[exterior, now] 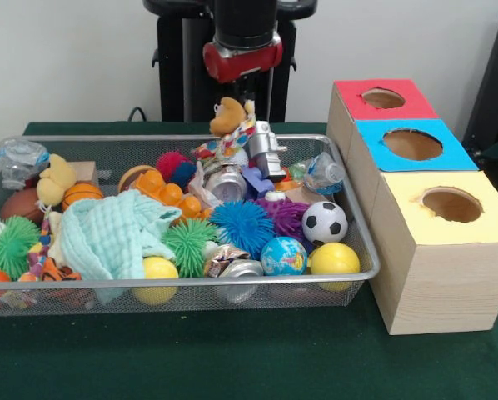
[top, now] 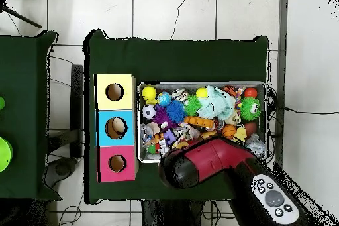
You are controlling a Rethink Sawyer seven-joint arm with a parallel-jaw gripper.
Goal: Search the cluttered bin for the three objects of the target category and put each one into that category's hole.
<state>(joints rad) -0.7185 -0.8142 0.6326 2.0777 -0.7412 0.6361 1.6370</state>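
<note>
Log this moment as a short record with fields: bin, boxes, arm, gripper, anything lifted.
bin: silver mesh bin on the green table, crowded with balls, spiky toys, cans and a pale green cloth
boxes: three wooden boxes beside the bin, tops red, blue and yellow, each with a round hole
arm: red and black, over the bin's edge nearest the pedestal
gripper: gripper above the clutter; open or shut cannot be told
lifted: a plush toy with a colourful rope sits highest, right by the gripper; a grasp cannot be confirmed
</note>
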